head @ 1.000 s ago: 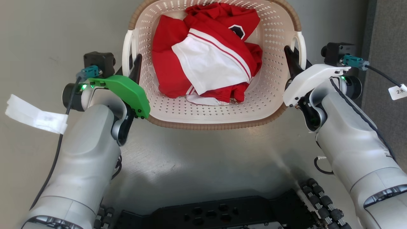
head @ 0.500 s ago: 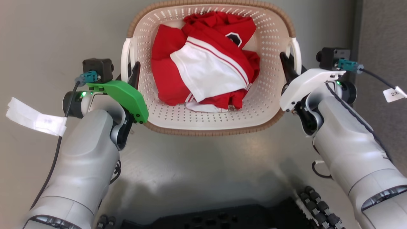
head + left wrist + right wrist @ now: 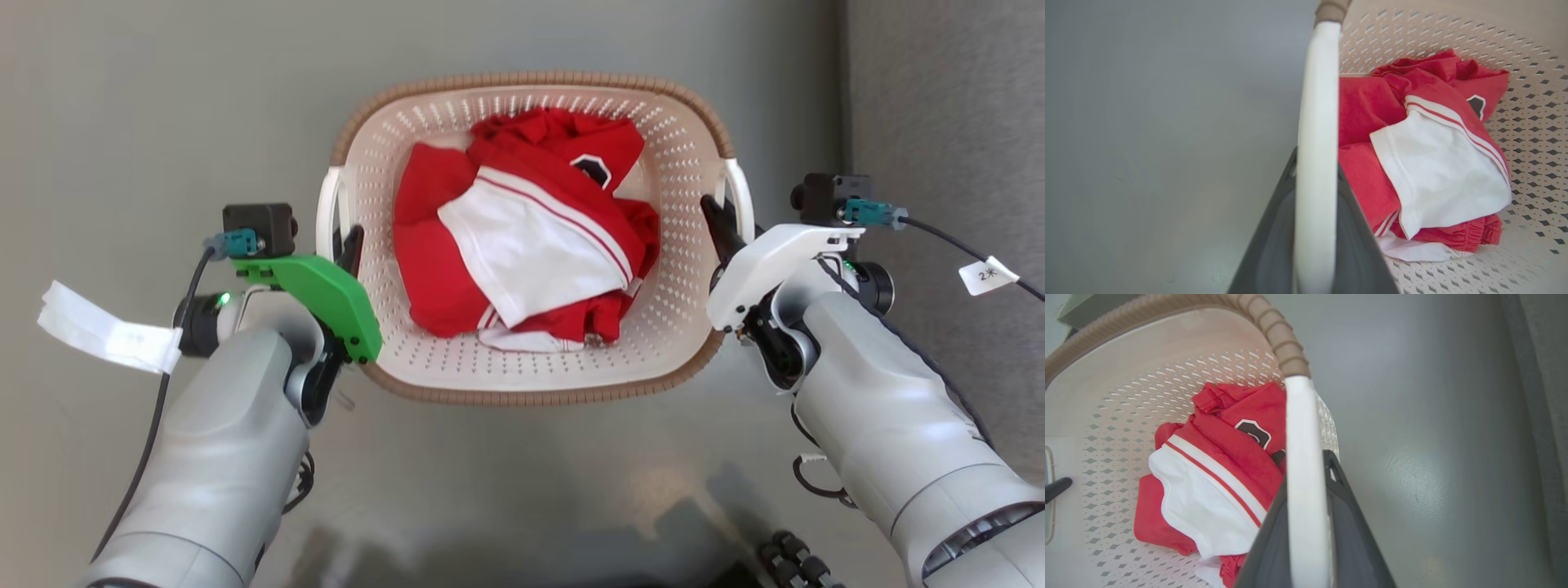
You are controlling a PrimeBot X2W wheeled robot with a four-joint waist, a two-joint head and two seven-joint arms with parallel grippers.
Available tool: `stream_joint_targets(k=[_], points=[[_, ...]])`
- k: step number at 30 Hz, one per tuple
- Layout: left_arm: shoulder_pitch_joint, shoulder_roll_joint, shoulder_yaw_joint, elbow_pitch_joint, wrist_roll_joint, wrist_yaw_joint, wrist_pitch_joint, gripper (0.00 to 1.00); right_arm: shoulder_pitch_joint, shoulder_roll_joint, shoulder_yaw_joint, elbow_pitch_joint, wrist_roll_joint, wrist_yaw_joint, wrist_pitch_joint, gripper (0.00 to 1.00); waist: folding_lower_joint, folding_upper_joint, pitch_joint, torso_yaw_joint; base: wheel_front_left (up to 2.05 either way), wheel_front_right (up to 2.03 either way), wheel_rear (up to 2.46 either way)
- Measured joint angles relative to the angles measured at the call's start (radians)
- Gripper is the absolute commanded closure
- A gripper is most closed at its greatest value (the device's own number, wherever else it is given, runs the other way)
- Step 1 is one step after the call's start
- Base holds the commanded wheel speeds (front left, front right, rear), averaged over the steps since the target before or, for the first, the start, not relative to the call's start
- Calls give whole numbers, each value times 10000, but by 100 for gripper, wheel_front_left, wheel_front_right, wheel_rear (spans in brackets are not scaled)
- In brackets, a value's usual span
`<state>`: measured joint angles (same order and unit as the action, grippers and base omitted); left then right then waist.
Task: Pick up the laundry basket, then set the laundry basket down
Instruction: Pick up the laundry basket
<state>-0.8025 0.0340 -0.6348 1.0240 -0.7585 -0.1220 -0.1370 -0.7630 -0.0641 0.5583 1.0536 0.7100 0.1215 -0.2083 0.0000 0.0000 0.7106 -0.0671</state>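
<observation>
Head view, basket: the laundry basket (image 3: pixel 522 398) lies straight ahead between the two arms, over a grey floor (image 3: pixel 163 98). Whether its base touches the floor cannot be told.
Head view, contents: red and white clothes (image 3: pixel 522 245) are heaped in the middle of the basket.
Head view, left pincer: the left pincer (image 3: pixel 347 245) is at the white left handle (image 3: pixel 328 212), with one dark finger inside the basket wall.
Head view, right pincer: the right pincer (image 3: pixel 712 219) is at the white right handle (image 3: pixel 740 196).
Left wrist view, grip: the left pincer (image 3: pixel 1316 161) is closed around the left handle (image 3: pixel 1318 81). The white bar runs up between its two dark fingers (image 3: pixel 1271 232), which touch it on both sides.
Left wrist view, surroundings: the clothes (image 3: pixel 1425 163) lie to the right of the bar and the floor (image 3: pixel 1147 122) to its left.
Right wrist view, grip: the right pincer (image 3: pixel 1306 469) is clamped on the right handle (image 3: pixel 1299 424), with one dark finger (image 3: pixel 1349 535) on each side of the bar.
Right wrist view, surroundings: the clothes (image 3: pixel 1216 473) lie to the left. A dark finger of the left pincer (image 3: pixel 1057 488) pokes in at the basket's far wall.
</observation>
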Motion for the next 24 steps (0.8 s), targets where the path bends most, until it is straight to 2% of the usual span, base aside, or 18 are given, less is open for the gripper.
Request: stream_joint_targets(k=[9,24], points=[[611,0,-422,140,-604,0,593,100,268,-15,639,148,407,-4,608,100,0,0,-1274,-38,0,0,0],[2045,-13,-813,581,-1586,-4,1490,100,1569,-8,1783,355,1011,-15,1582,100,-1,0,-3430,13,0,0,0]])
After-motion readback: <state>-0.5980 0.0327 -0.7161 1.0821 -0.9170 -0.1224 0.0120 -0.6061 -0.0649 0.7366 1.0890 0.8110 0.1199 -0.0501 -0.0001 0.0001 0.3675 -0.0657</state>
